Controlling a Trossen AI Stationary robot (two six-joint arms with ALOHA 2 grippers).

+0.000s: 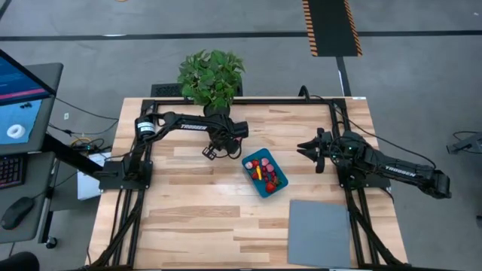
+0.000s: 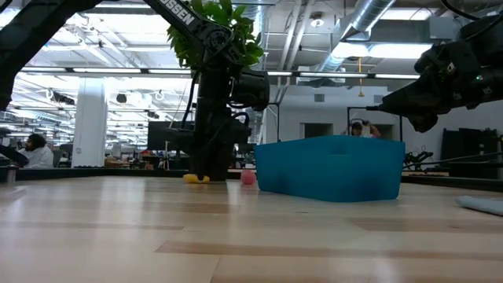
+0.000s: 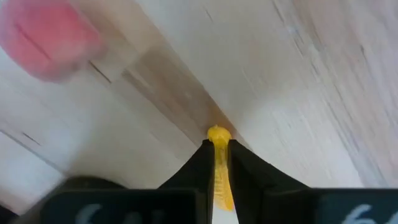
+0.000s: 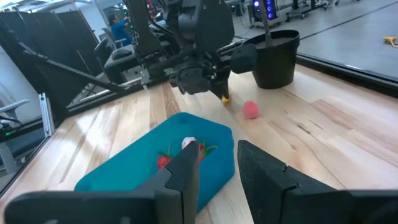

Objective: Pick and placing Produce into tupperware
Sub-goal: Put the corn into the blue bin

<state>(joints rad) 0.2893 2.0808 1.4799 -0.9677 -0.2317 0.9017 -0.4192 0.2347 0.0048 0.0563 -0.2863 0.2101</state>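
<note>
My left gripper (image 3: pixel 217 144) is shut on a small yellow produce piece (image 3: pixel 217 134), low over the table just left of the teal tupperware (image 1: pixel 265 172). In the right wrist view it (image 4: pixel 205 81) stands beyond the tub (image 4: pixel 155 165). A pink piece (image 4: pixel 250 110) lies on the wood beside it and shows blurred in the left wrist view (image 3: pixel 46 37). Red, pink and yellow pieces (image 1: pixel 267 173) lie inside the tub. My right gripper (image 4: pixel 217 152) is open and hovers right of the tub (image 1: pixel 307 147), touching nothing. My left gripper pinches the yellow piece (image 3: pixel 217 168) between its two fingers (image 3: pixel 196 165), coming from above and pointing down. The piece's rounded end (image 3: pixel 218 132) sticks out past the fingertips toward the wood. In the low view the piece (image 2: pixel 196 178) sits at table level; whether it rests there I cannot tell.
A potted green plant (image 1: pixel 211 75) stands at the table's far edge, its dark pot (image 4: pixel 275 59) close behind the left gripper. A flat grey mat (image 1: pixel 320 223) lies at the near right corner. Bare wood stretches across the near left part of the table (image 1: pixel 188 218).
</note>
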